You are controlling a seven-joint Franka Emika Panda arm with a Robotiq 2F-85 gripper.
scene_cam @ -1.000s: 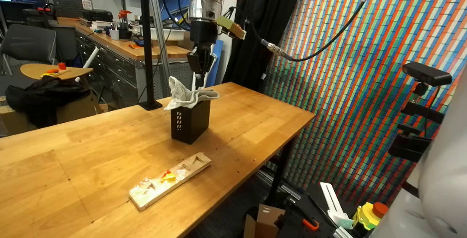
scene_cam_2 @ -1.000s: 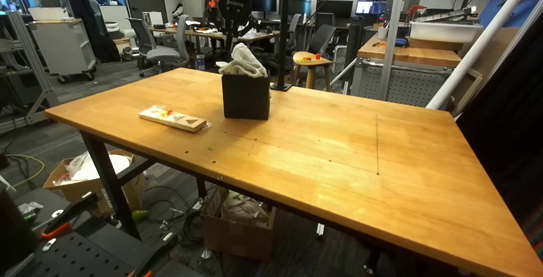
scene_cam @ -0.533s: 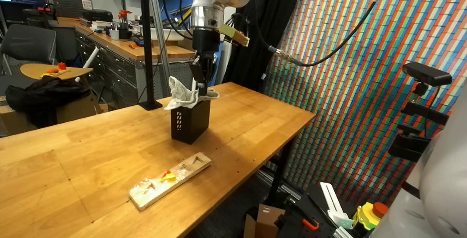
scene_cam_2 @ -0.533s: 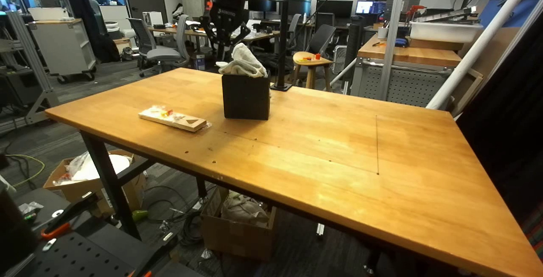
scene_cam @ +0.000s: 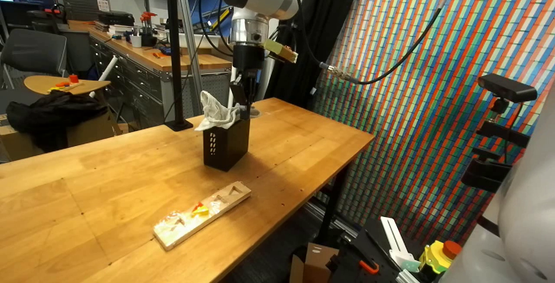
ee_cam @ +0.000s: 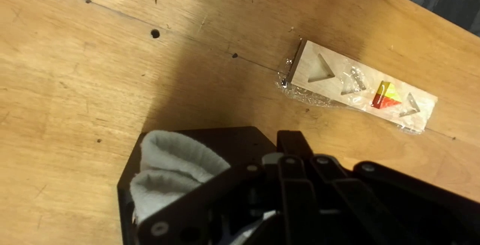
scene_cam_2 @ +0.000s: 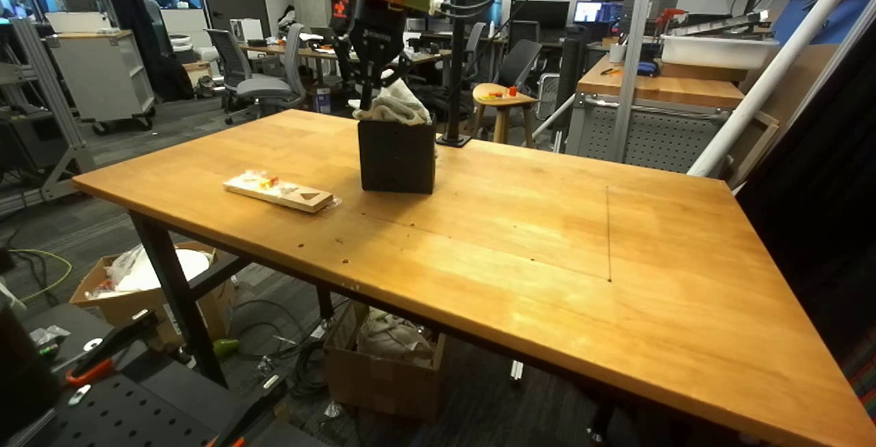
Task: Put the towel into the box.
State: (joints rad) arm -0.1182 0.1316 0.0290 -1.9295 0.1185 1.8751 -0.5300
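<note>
My gripper (scene_cam_2: 366, 101), fingers pressed together and empty, hangs close by the towel (scene_cam_2: 402, 106), which bulges from the mouth of the black box (scene_cam_2: 397, 157) and drapes over its rim. I should nudge the overhang inward, then press gently straight down.

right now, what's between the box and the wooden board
In the wrist view, wooden tabletop lies between the box and the board, with the board's clear plastic wrap spilling onto it.
</note>
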